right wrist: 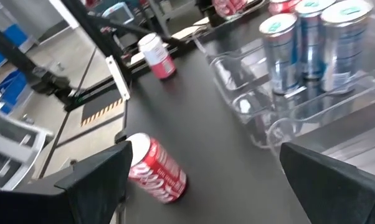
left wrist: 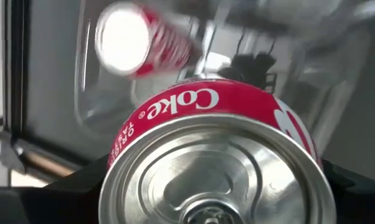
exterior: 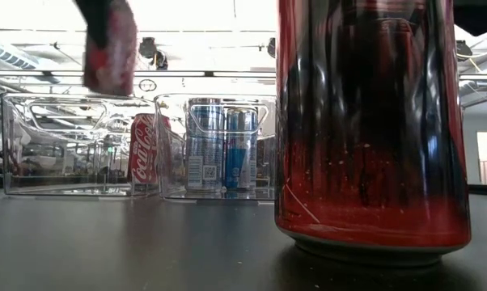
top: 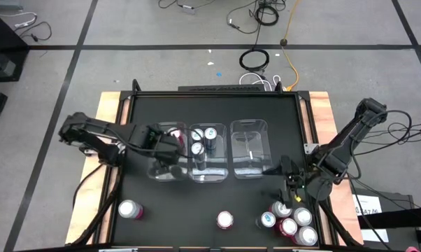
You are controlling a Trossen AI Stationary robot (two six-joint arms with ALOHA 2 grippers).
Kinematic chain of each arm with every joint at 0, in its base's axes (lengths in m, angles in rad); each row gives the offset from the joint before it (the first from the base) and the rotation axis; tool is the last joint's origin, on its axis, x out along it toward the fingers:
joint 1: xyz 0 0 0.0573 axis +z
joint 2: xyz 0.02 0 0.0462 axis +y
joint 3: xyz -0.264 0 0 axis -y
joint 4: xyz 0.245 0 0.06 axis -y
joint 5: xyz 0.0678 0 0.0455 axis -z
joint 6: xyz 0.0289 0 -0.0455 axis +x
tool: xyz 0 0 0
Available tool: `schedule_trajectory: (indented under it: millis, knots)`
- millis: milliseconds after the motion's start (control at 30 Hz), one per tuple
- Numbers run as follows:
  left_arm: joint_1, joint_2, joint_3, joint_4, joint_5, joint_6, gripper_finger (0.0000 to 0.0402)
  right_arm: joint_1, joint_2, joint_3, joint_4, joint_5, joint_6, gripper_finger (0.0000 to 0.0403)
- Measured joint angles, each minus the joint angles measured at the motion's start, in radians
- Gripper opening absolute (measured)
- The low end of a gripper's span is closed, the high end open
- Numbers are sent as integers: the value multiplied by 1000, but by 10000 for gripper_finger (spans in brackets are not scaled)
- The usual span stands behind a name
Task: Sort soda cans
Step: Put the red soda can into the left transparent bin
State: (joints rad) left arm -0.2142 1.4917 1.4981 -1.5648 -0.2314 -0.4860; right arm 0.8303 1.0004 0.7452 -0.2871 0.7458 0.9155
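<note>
A black tabletop (top: pixel 210 203) with wooden edges stands on a grey floor, and three clear bins sit in a row near its middle. The left bin (top: pixel 170 150) holds a red Coke can (exterior: pixel 149 148); the middle bin (top: pixel 208 150) holds blue cans (top: pixel 210 134); the right bin (top: pixel 249 147) shows no can in the high view.

The left tool (top: pixel 170 143) is over the left bin, pinching a red Coke can (left wrist: pixel 215 155) whose silver top fills the left wrist view — another red can (left wrist: pixel 141 40) shows inside the bin beyond it.

The right tool (top: pixel 292 183) hovers near the tabletop's near right corner with its fingers (right wrist: pixel 91 180) spread and nothing between them. Just beside it stands a cluster of cans (top: pixel 291 222), red and blue among them. A pink can (top: pixel 225 220) stands alone at the near edge, and another can (top: pixel 130 209) stands well apart near the near left corner. In the right wrist view a red can (right wrist: pixel 155 168) stands upright on the tabletop.
</note>
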Motion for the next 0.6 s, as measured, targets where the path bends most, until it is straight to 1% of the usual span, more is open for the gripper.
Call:
schedule_trajectory:
  millis: [67,233,367,600]
  knots:
    - [26,-54,-97,33,10,21,316,-13,0,0,0,18,5,400]
    - [105,-191,-302,221,44,79,316,-63,0,0,0,22,19,400]
    - [184,-250,-397,290,69,131,316,-104,0,0,0,19,40,400]
    - [318,-262,-523,396,136,285,316,-151,0,0,16,15,41,400]
